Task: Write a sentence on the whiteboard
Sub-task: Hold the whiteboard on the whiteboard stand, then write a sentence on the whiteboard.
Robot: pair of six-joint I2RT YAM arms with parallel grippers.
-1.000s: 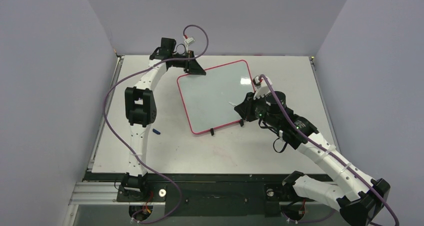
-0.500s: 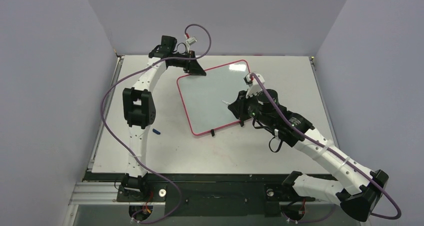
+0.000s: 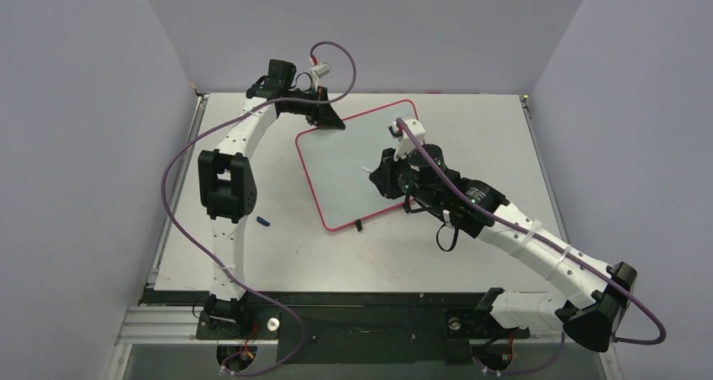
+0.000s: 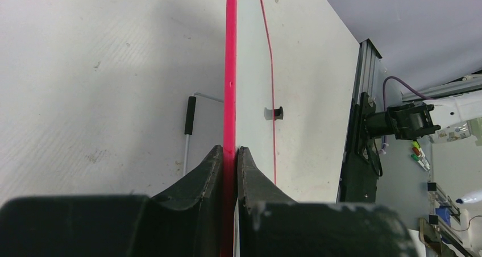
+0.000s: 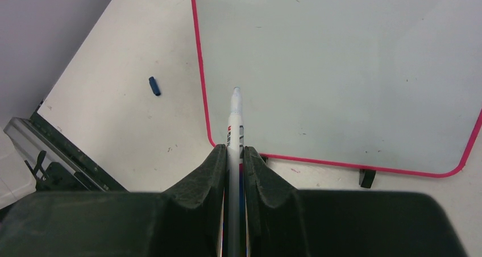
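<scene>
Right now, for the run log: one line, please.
left tool: shut on whiteboard rim | right tool: shut on marker | whiteboard: no writing visible

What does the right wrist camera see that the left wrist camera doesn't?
Only the right wrist view: the right hand shut on a white marker, a small blue cap on the table, and the whiteboard face-on with no writing visible. Only the left wrist view: the left hand pinching the red rim edge-on, plus the board's black-sleeved wire stand. Both: the whiteboard, a black clip and the table.
</scene>
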